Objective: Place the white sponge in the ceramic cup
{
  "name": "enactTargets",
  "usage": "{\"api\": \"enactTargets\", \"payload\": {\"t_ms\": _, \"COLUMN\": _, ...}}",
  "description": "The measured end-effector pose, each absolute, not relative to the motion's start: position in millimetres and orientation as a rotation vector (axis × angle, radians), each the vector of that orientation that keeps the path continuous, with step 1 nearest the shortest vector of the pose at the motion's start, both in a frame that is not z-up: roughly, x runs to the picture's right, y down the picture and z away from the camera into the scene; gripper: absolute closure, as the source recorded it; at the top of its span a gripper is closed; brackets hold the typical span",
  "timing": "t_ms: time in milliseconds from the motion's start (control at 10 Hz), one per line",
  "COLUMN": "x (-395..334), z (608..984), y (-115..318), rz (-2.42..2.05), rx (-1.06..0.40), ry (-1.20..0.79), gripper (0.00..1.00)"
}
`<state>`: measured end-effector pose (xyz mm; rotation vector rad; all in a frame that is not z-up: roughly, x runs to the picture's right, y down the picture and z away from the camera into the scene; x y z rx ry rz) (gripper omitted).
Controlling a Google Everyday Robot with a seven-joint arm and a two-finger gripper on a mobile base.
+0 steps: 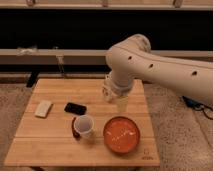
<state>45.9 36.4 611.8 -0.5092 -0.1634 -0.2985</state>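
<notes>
The white sponge (pixel 43 108) lies flat on the left side of the wooden table (pixel 55 142). The ceramic cup (pixel 83 126), white with a dark reddish-brown handle on its left, stands near the table's middle front. My gripper (pixel 121 105) hangs from the big white arm above the table's right half, to the right of the cup and just behind the bowl, far from the sponge. It holds nothing that I can see.
A black flat slab (pixel 75 108) lies between the sponge and the cup. A wide orange-red bowl (pixel 121 134) sits at the front right. A dark wall with a ledge runs behind the table.
</notes>
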Motion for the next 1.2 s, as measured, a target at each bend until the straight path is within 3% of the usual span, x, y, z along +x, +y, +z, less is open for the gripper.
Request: {"api": "enactTargets", "payload": {"t_ms": 1200, "x": 38, "z": 620, "y": 23, "rz": -0.315, "rx": -0.504, "ry": -0.133, "gripper": 0.20}}
